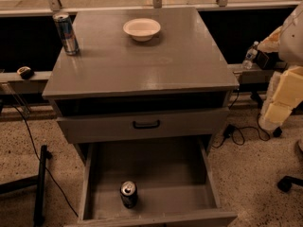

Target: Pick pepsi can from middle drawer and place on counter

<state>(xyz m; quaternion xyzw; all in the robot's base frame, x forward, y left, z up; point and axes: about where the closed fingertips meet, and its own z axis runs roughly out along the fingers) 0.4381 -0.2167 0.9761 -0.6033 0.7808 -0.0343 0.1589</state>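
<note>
Jaws: open, right of surface point(142, 65), well apart from pepsi can point(128, 194). Risk: can stood close to drawer point(165, 171) front wall; crowded descent could topple it.

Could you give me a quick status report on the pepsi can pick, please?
End effector at far right, off the counter. Pepsi can upright near front of open middle drawer. Nothing over the can.

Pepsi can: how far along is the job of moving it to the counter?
Done: the middle drawer is pulled open. In hand: nothing yet; the gripper is at the right edge, far from the pepsi can, which stands on the drawer floor near the front. Left: grasp, lift, place on the counter.
</note>
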